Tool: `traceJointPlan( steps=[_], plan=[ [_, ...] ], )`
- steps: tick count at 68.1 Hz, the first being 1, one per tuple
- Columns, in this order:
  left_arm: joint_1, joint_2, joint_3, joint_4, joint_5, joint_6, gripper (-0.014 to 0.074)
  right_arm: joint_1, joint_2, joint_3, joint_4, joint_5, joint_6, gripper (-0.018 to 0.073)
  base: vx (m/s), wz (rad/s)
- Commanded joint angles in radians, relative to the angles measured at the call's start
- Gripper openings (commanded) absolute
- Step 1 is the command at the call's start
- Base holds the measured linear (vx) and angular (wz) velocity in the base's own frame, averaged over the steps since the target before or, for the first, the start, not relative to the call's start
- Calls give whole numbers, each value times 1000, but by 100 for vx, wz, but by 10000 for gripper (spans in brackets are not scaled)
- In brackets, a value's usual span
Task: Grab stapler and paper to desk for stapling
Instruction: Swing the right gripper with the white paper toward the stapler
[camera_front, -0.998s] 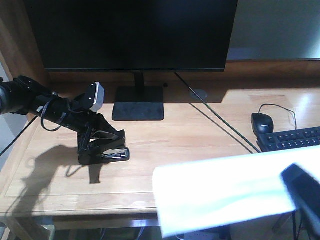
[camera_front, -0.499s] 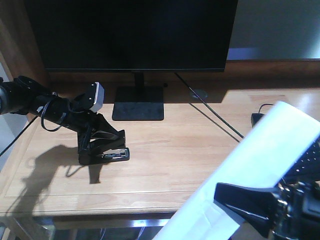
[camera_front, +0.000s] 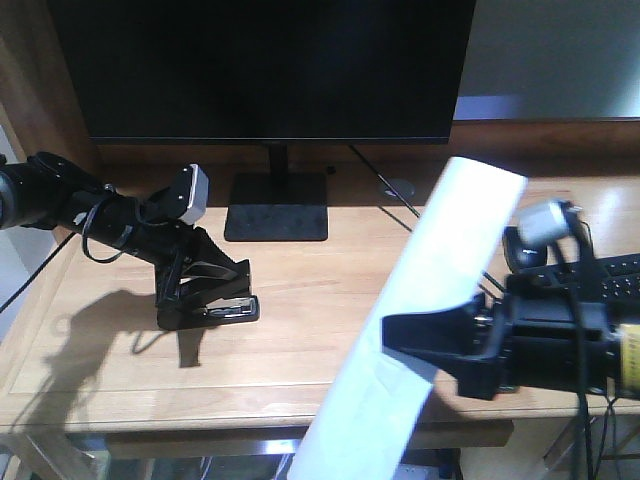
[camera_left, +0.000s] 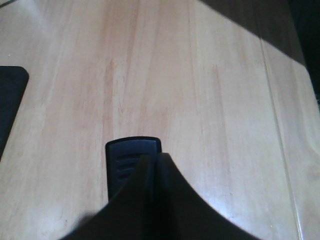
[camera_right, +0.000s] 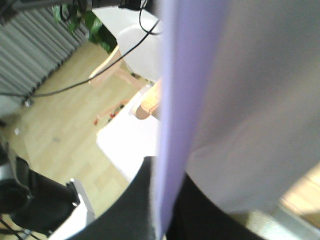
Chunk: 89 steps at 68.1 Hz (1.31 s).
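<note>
Swung steeper than half a second ago, the paper (camera_front: 440, 270) slants over the desk (camera_front: 330, 270), pinched by the right gripper (camera_front: 405, 338), while the left gripper (camera_front: 205, 290) reaches down to the stapler (camera_front: 228, 311); the keyboard (camera_front: 620, 268) legends are too small to read. Left wrist view: the fingers (camera_left: 145, 185) are drawn together above the stapler lying on the desk, and I cannot tell whether they grip it. Right wrist view: the paper is clamped edge-on.

Bare wood of the desk (camera_front: 320, 290) lies open between the stapler (camera_front: 228, 312) under the left gripper (camera_front: 243, 293) and the tilted paper (camera_front: 450, 240) in the right gripper (camera_front: 395, 335), which blocks the front right; the monitor stand (camera_front: 277, 207) bars the back, and a cable (camera_front: 430, 235), mouse (camera_front: 523, 250) and keyboard (camera_front: 620, 268) crowd the right
</note>
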Motion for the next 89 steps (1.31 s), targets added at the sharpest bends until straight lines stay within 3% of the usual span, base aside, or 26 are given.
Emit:
traceJointPlan(
  steps=[1, 15, 29, 39, 60, 74, 89],
  plan=[
    [0, -63, -26, -55, 26, -9, -7, 93, 42, -83, 18, 98, -20, -5, 0, 0],
    [0, -63, -26, -55, 27, -9, -7, 254, 167, -174, 10, 338, 0, -5, 0, 0],
    [0, -63, -26, -55, 28, -9, -7, 344, 345, -288, 11, 249, 1, -5, 0, 0],
    [0, -63, -26, -55, 28, -9, -7, 359, 427, -346, 12, 250, 1, -5, 0, 0],
    [0, -63, -26, -55, 29, -9, -7, 288, 508, -326, -52, 358, 53, -5, 0, 0],
    [0, -63, -26, -55, 29, -9, -7, 168, 508, -223, -52, 449, 53, -5, 0, 0],
    [0, -63, -26, -55, 29, -9, -7, 78, 513, -147, -52, 460, 30, -5, 0, 0]
  ],
)
